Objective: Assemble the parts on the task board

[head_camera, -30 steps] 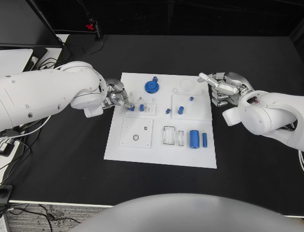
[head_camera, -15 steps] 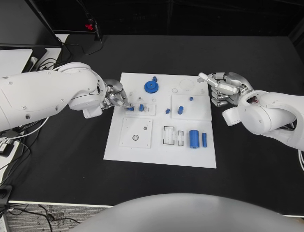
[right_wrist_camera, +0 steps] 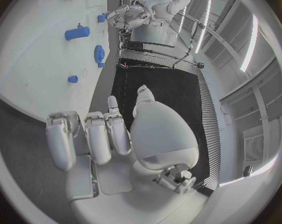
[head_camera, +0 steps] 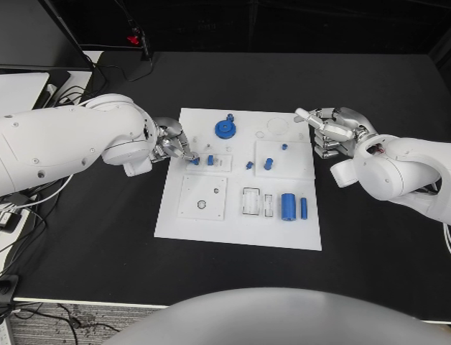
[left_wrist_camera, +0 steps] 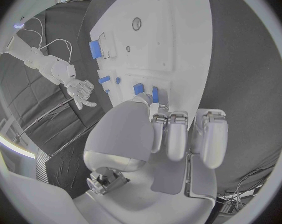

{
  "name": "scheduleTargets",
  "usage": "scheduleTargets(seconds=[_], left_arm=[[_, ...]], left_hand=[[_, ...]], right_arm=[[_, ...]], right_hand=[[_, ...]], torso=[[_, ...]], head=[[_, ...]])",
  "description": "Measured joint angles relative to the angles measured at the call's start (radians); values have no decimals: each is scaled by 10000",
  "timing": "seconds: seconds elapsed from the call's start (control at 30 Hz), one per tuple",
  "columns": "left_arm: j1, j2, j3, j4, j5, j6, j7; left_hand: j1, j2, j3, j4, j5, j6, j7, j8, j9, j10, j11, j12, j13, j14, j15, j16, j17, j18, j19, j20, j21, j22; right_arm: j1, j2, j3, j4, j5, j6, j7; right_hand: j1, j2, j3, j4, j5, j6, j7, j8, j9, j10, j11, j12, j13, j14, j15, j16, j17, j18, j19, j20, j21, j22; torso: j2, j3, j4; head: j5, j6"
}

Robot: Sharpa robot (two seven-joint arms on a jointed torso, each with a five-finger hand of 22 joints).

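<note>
The white task board (head_camera: 236, 223) lies in the middle of the black table. My left hand (head_camera: 173, 147) is at the board's left edge, fingers curled, and its thumb and a fingertip pinch a small blue part (head_camera: 194, 161) standing in the board; this blue part (left_wrist_camera: 155, 93) also shows at the fingertips in the left wrist view. A second small blue part (head_camera: 210, 159) stands just beside it. My right hand (head_camera: 335, 133) hovers at the board's right edge, fingers curled in and holding nothing. A blue gear (head_camera: 225, 129) and a blue peg (head_camera: 230, 116) sit near the far edge.
More small blue parts (head_camera: 268, 163) stand mid-board. A blue cylinder (head_camera: 289, 206) and a thin blue bar (head_camera: 303, 208) lie toward the near right. Cables and a white surface (head_camera: 8, 90) are off the table's left side.
My left hand and forearm have stayed in place, fingertips still at the small blue part. The right hand has not moved.
</note>
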Motion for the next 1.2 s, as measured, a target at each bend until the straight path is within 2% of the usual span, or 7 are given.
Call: scheduleTargets(seconds=[0.97, 1.07, 1.13, 1.2], left_arm=[[-18, 137, 31, -135, -5, 215, -96], [-20, 138, 32, -136, -5, 221, -97], [-22, 131, 32, -138, -7, 223, -102], [-29, 118, 24, -148, -13, 223, -113]], left_hand=[[-2, 2, 28, 27, -32, 19, 19, -21, 4, 18, -18, 27, 1, -1, 1, 0, 0, 0, 0, 0, 0, 0], [-330, 229, -38, -56, -285, 0, -1, -23, -28, 18, -18, 34, 9, -1, 1, 0, 0, -1, 0, 0, 0, 0], [-941, 199, -61, -299, -447, -37, -39, -20, -63, 26, -25, 5, -61, -1, 0, 0, 0, 0, 0, 0, 0, 0], [-1664, 116, -279, -372, -685, -57, -120, -83, -116, 82, -4, -11, -40, 35, 34, 0, 0, -1, 0, 0, 0, 0]], right_arm=[[0, -2, 0, 15, 3, 1, -10], [0, 0, 0, 14, 3, 1, -12], [0, 2, 0, 10, 3, 1, -14], [0, 3, 0, 8, 3, 1, -17]], right_hand=[[0, 0, 1, 0, 0, 0, 0, 0, 1, 0, 0, 0, 0, 0, 0, 0, -1, 0, 0, 0, 0, -1], [0, 0, 1, -1, 0, 0, 0, 0, 0, 0, 0, 0, 0, 0, 0, 0, -1, 0, 0, 0, 0, -1], [0, 0, 1, 0, 0, 0, 0, 0, -9, 0, 0, 0, 0, 0, 0, 0, -2, 0, 0, 0, 0, -1], [0, 0, 1, -1, 0, 0, 0, 0, -9, 0, 0, 0, 0, 0, 0, 0, -1, 0, 0, 0, 0, -1]], torso=[[2, -1, -10], [2, -1, -8], [2, -2, -7], [1, -2, -7]], head=[[-2, 0], [0, 0], [1, 0], [1, 0]])
